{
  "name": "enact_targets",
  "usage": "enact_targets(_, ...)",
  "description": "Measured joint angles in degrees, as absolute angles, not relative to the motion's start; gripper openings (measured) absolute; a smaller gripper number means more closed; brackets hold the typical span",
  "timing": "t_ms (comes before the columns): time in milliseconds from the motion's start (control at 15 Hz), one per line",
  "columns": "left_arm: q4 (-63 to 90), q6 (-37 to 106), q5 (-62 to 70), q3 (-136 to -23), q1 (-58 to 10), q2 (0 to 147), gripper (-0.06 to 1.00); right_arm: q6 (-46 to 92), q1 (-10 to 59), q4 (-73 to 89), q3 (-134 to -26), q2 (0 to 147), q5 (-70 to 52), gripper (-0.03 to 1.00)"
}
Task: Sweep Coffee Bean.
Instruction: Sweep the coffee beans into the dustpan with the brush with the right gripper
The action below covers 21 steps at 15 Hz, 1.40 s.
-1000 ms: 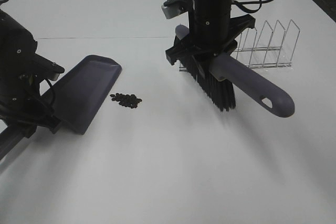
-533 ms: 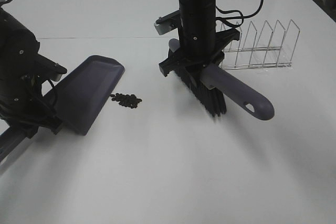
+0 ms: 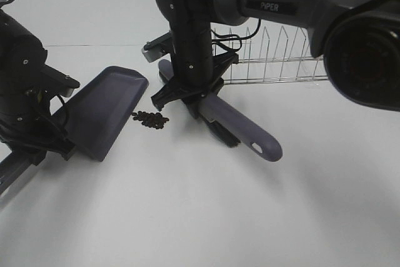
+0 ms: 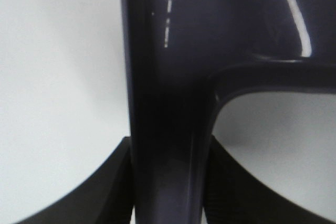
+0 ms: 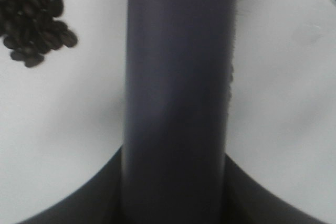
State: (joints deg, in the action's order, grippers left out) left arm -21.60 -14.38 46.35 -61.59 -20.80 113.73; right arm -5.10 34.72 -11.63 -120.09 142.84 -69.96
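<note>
Your left end effector (image 3: pixel 57 144) is pressed shut on the handle of the dustpan (image 3: pixel 103 107). The pan lies low on the table (image 3: pixel 187 217) at the left, its open lip facing right. The coffee bean (image 3: pixel 150 119) pile is a tight cluster on the table just beside that lip, and none of it is in the pan yet. Just right of the pile, your right end effector (image 3: pixel 186 92) is clamped on the brush (image 3: pixel 240 130). The brush's long axis runs diagonally away to the right and toward the camera, with the bristles underneath. Can't tell if they touch the table. The beans lie left of the brush, between it and the pan, so the stroke likely goes left into the lip. The wire rack (image 3: pixel 275 54) stands behind, apart.
</note>
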Motion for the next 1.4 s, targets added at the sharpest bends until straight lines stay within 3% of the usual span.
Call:
enact_targets(267,-19.31,-11.75,45.84,-61.59,-20.8,113.79,0.33,-4.98,34.78,-0.74,-127.43,148.28,-70.47,0.34)
enact_targets(867,-18.16,-11.75,46.07,-61.59,-20.8,113.79,0.33,2.69,34.49,21.72,-127.77,149.37,-57.47,0.34)
enact_targets(1400,-14.67,-10.08,46.12,-61.59,-20.8,113.79,0.33,10.26,34.49,29.34,-127.77,150.11,-54.83,0.34)
